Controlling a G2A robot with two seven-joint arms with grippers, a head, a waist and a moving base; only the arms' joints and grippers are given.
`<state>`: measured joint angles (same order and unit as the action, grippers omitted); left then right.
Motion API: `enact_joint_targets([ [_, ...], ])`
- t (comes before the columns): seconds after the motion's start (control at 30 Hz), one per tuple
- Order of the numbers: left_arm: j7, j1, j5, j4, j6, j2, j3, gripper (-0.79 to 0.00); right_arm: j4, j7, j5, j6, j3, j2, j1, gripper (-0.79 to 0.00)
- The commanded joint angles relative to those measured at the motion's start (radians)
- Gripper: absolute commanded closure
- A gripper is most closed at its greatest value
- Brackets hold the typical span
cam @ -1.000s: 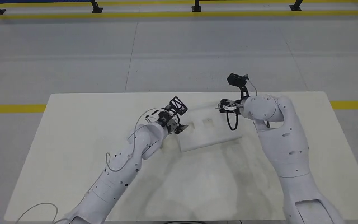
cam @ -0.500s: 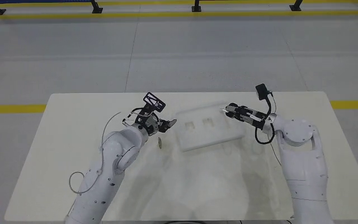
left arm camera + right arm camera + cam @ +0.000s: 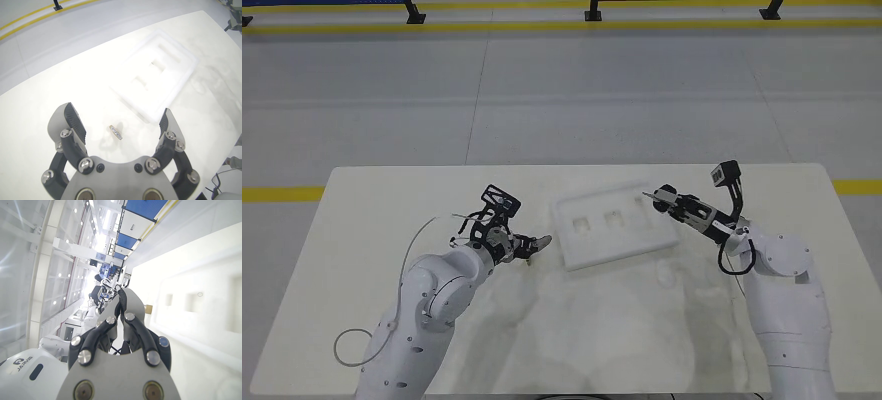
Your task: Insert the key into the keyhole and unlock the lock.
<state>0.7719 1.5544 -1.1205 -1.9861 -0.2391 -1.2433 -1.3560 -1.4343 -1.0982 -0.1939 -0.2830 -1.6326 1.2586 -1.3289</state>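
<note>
Left gripper [image 3: 529, 244] has pulled back off the foam tray's [image 3: 622, 252] left edge toward the near side. Its jaws are now spread wide and hold nothing. Right arm has swung out to the right, so the right gripper [image 3: 654, 195] now sits at the tray's far right corner instead of over the tray. A small metal padlock [image 3: 115, 132] that was on the tabletop [image 3: 362, 230] a second ago still rests there.

Padlock: rectangular, with a brass body and a silvery face. It stands upright and throws a short shadow. It lies on bare tabletop near the tray's near left corner, not touching the tray, roughly mid-tabletop. It sits below the gap between the left jaws, and neither jaw touches it.

Right jaws are pressed together. Can't tell if anything is pinched between them.

Tray is white foam with three rectangular recesses, lying skewed near the middle of the tabletop. One recess holds a thin small ring [image 3: 200, 294].
</note>
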Motion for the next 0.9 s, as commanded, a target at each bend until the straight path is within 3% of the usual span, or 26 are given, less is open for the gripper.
enact_joint_targets([
  [0.0, 0.000, -0.001, -0.001, 0.000, 0.000, 0.000, 0.000, -0.785, 0.006, -0.006, -0.001, 0.002, 0.004, -0.001, 0.003, 0.000],
  [0.5, 0.000, 0.000, 0.004, 0.011, 0.013, 0.001, 0.001, -0.785, 0.006, -0.006, -0.001, 0.002, 0.004, -0.001, 0.003, 0.000],
  [0.87, 0.314, -0.053, 0.175, 0.015, 0.209, 0.000, 0.010, -0.785, 0.006, -0.006, -0.001, 0.002, 0.004, -0.001, 0.003, 0.000],
])
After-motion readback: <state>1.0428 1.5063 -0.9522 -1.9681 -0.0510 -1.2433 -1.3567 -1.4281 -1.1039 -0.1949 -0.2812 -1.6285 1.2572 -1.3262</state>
